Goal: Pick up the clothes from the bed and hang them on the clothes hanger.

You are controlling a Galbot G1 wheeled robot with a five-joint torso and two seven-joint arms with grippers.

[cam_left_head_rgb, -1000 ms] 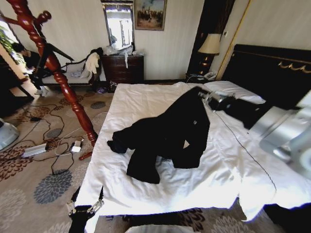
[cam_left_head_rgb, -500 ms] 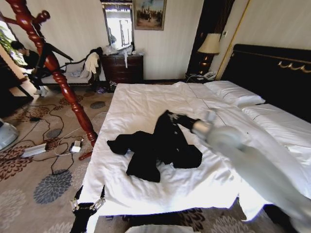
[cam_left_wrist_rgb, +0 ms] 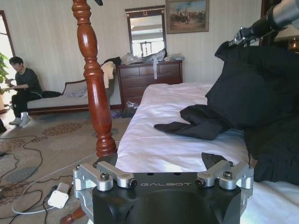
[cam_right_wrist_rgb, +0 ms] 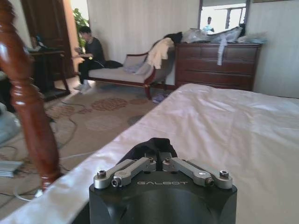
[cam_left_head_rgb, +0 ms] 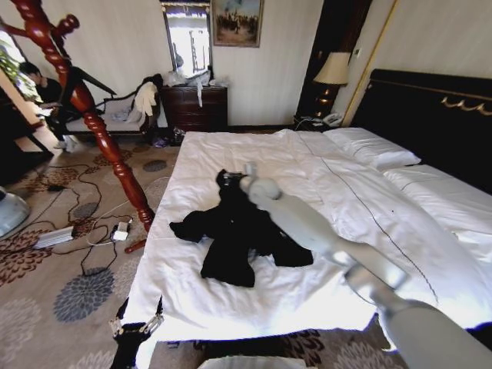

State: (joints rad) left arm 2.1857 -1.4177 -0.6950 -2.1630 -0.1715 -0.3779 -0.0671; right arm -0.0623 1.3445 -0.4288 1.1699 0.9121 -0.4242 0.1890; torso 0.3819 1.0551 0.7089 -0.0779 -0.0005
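Coat [cam_left_head_rgb: 244, 231], black and soft, lies crumpled on the near-left part of the white bed [cam_left_head_rgb: 361, 192], sleeves spilling toward the left edge and bed foot, w/ its collar end pulled up off the duvet. Right claw [cam_left_head_rgb: 232, 181] sits at that raised top end; right wrist view has its fingers [cam_right_wrist_rgb: 140, 166] closed together on a bunch of dark cloth [cam_right_wrist_rgb: 152, 147], so it is clenched on the coat. Right arm reaches in from the lower right, across the bed. Left wrist view shows the same: coat [cam_left_wrist_rgb: 252, 93] hanging from the right claw [cam_left_wrist_rgb: 238, 36] up high, rest trailing down to the duvet. So coat's long axis runs from the claw down and toward the bed foot, most of it on the bed. Left claw [cam_left_wrist_rgb: 163, 179] waits low at the bed's near-left corner, fingers spread, holding nothing, just beside the trailing cloth. Coat stand [cam_left_head_rgb: 84, 108], red-brown w/ twisted pole, stands on the carpet left of the bed, pegs high at the upper left. From the right claw, the stand lies left and farther up; left arm is the nearer one to it, but right arm has the grip. Probably the coat must clear the duvet before swinging left.
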